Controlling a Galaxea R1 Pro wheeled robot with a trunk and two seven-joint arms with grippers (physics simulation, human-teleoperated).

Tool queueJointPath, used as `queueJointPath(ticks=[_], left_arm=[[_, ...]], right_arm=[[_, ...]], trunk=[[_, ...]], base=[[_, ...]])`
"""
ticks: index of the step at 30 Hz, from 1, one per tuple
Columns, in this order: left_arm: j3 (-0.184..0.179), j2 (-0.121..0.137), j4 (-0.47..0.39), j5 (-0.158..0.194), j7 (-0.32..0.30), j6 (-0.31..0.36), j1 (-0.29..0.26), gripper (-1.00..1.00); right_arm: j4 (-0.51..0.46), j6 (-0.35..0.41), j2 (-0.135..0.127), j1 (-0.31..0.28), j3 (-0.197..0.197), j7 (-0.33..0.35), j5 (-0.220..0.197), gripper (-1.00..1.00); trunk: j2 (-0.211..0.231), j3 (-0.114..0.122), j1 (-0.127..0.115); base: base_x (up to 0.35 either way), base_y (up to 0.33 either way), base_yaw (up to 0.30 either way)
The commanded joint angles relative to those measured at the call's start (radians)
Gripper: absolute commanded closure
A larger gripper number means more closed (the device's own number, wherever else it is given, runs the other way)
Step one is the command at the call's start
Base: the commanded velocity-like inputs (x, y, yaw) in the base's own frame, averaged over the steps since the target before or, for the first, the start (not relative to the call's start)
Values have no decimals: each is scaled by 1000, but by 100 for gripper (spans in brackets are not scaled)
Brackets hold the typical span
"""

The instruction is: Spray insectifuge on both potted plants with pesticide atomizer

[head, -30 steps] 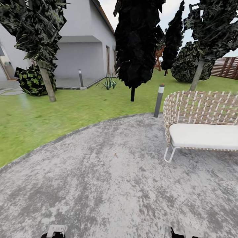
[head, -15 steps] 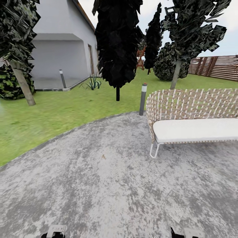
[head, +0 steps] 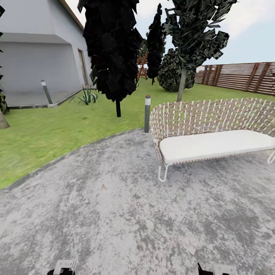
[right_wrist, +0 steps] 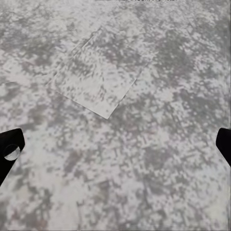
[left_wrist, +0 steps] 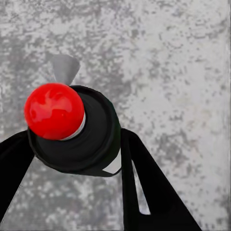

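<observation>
The garden's mottled grey patio [head: 114, 214] meets green lawn [head: 57, 130]. The right tool [right_wrist: 115, 149] hangs spread wide, apparently empty; the left tool is closed on a dark bottle with a red ball top.

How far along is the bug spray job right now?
Apparently done: the left gripper looks closed on a dark round bottle with a red ball top, probably the atomizer. In hand: the robot is on the grey mottled patio, facing a wicker sofa with a white cushion; the right gripper is open. Left: reaching and spraying both potted plants.
</observation>
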Motion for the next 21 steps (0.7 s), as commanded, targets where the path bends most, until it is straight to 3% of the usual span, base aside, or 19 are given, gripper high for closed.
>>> queueJointPath(ticks=[1,21], left_arm=[[9,0,0,-9,-4,-3,0,100],[9,2,0,-9,-4,-3,0,100]], right_arm=[[1,-3,1,-1,-5,-3,10,-100],[1,-3,0,-1,-5,-3,9,-100]], trunk=[[0,-1,0],[0,-10,0]], base=[[334,0,-298],[338,-19,-298]])
